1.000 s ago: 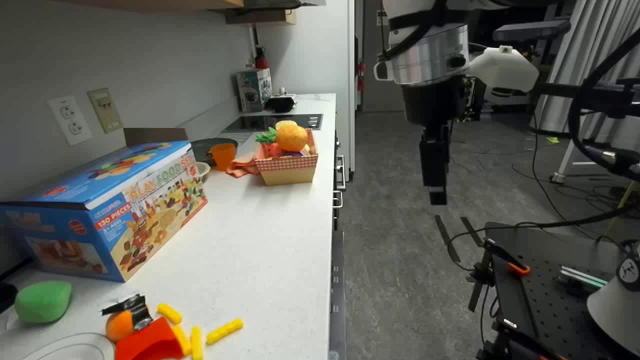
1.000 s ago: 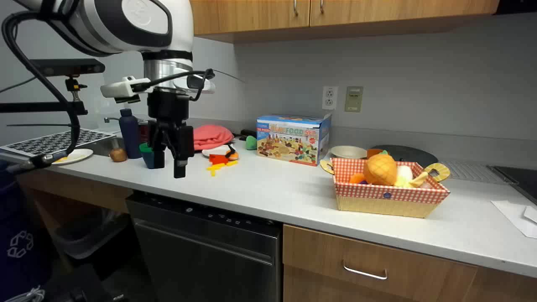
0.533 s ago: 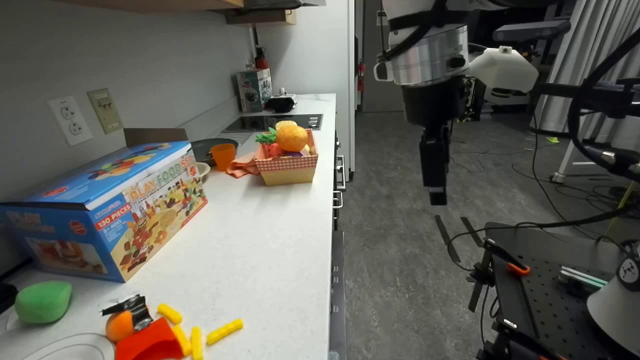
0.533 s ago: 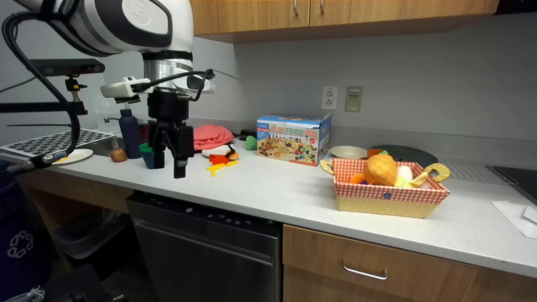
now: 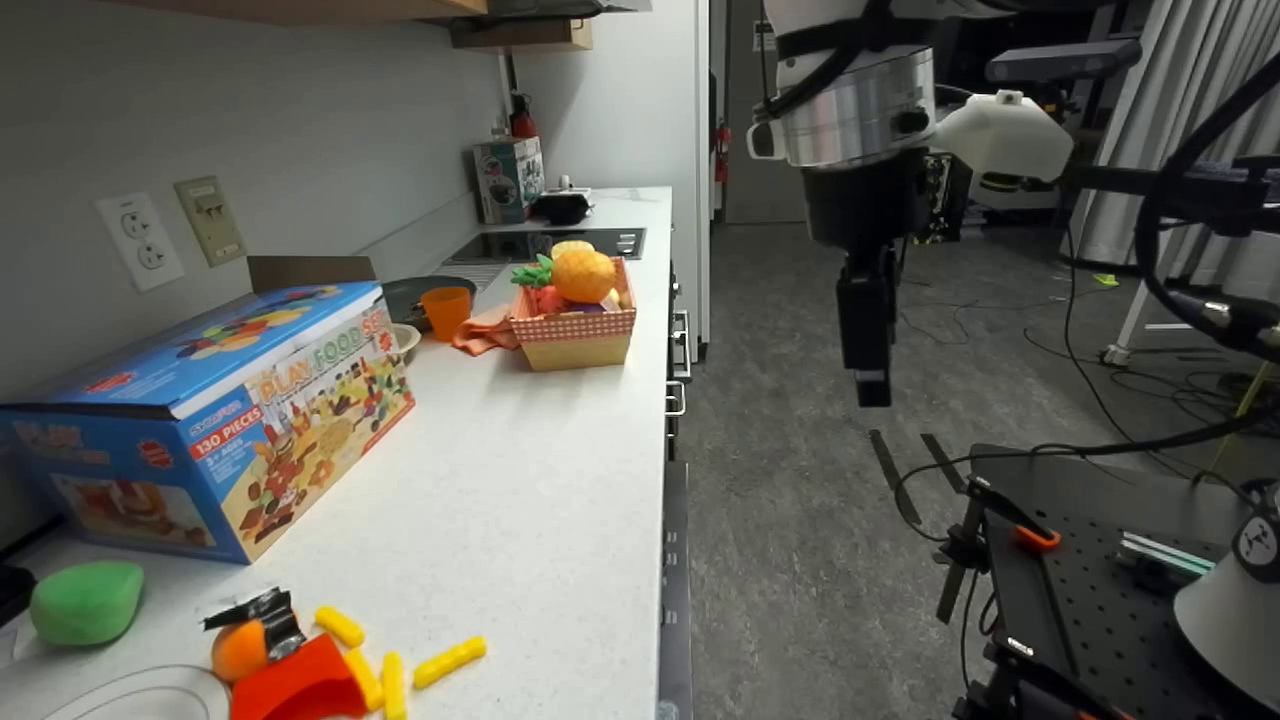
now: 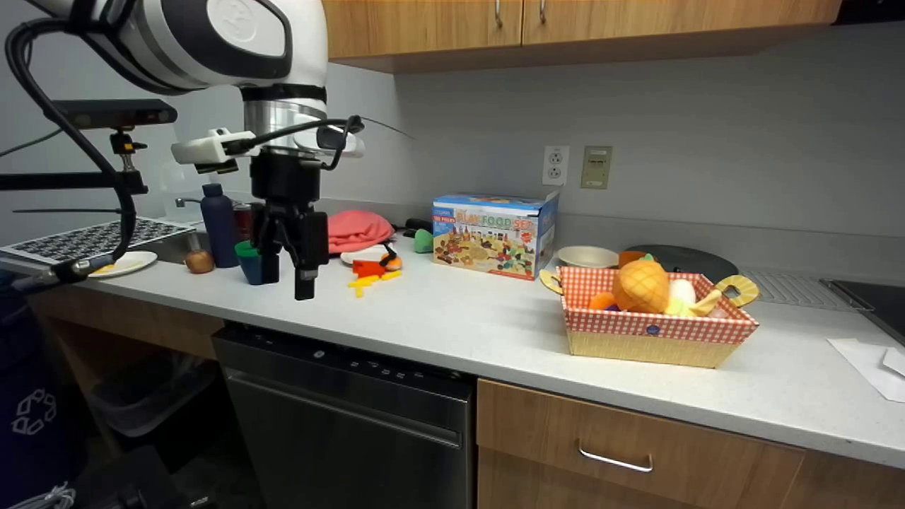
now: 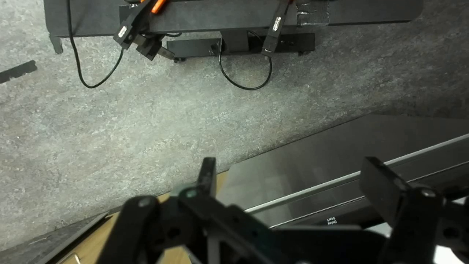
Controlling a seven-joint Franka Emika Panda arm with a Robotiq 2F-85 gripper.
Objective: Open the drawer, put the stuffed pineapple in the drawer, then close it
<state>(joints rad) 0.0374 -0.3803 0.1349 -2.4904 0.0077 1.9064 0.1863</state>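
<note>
Two jaws hang wide, holding nothing; to open the wooden drawer (image 6: 629,437) at lower right, they should probably clasp its metal handle (image 6: 614,461) mid-bar, pulling straight out.

Kitchen with robot-lab gear in it; pale counter (image 6: 438,322) ran along the grey wall (image 6: 707,155) below wood cabinets (image 6: 424,28); dark metal dishwasher (image 6: 346,438) sat under the counter, its "Delay Start" lettering (image 7: 331,220) readable in the wrist view; faucet (image 6: 189,201) at one end, black cooktop (image 5: 510,245) toward the other; recycling-marked bin (image 6: 42,417) stood on the faucet side; lab part showed in the robot arm (image 6: 233,42), thick black cable (image 6: 129,215), perforated black tabletop (image 5: 1110,630), bar-shaped camera (image 6: 113,112) and checkered board (image 6: 85,244).
</note>
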